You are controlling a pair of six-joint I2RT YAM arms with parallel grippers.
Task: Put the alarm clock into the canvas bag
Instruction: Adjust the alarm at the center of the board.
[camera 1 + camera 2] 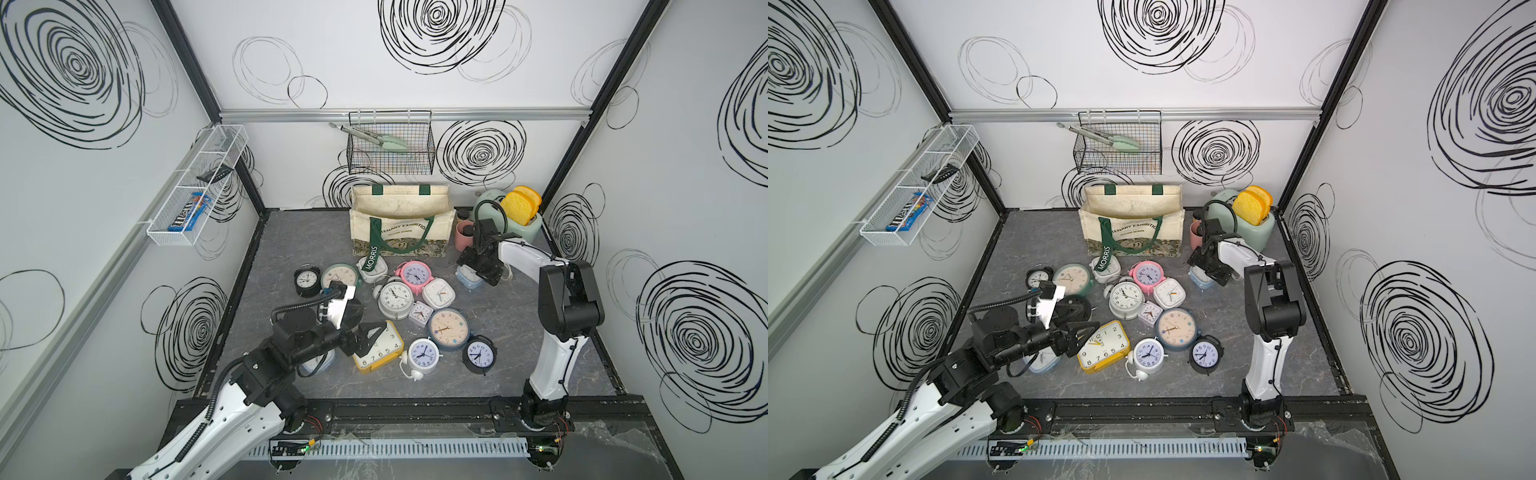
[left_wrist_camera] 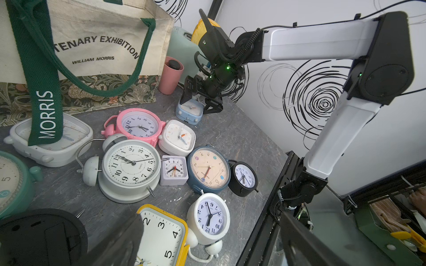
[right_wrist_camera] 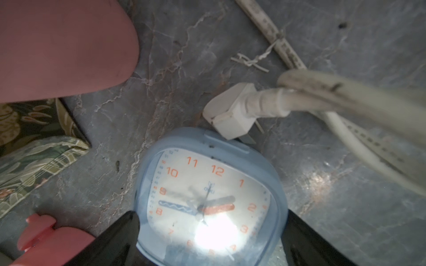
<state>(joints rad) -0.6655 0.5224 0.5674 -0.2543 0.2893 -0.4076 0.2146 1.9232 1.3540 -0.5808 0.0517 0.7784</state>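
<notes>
The cream canvas bag (image 1: 399,224) (image 1: 1133,224) (image 2: 99,46) stands open at the back of the table, its green "MORRIS" handle draped over a white clock. Several alarm clocks lie scattered in front of it. A light blue alarm clock (image 1: 469,277) (image 1: 1199,277) (image 2: 190,111) (image 3: 207,195) lies face up to the right of the bag. My right gripper (image 1: 478,272) (image 3: 211,230) is open and lowered over it, one finger on each side. My left gripper (image 1: 376,334) (image 1: 1086,332) (image 2: 212,228) hovers open and empty above a yellow square clock (image 1: 380,347) (image 2: 161,235).
A pink cup (image 1: 463,235) and a mint toaster (image 1: 523,226) holding toast stand just behind the right gripper. A white plug (image 3: 232,110) and its cord lie beside the blue clock. A wire basket (image 1: 390,149) hangs on the back wall above the bag.
</notes>
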